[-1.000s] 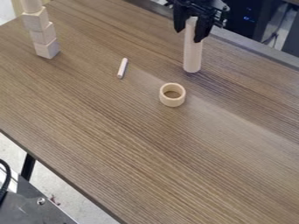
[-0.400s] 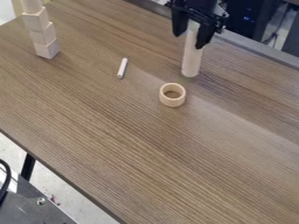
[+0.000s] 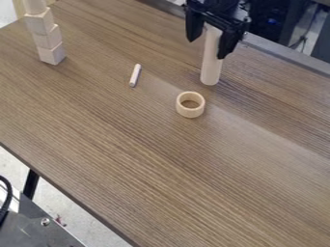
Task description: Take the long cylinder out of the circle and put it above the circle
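One cylinder [image 3: 211,65] stands upright on the desk [image 3: 161,159], above the ring [image 3: 190,112] in view. The hand [image 3: 207,48] hangs around its top, fingers apart. Release seems the step in hand; next, rise straight up without tipping it.

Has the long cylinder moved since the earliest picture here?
Yes. Judged against the ring, which lies where it was, the long cylinder has shifted down the view, its foot now appearing closer to the ring.
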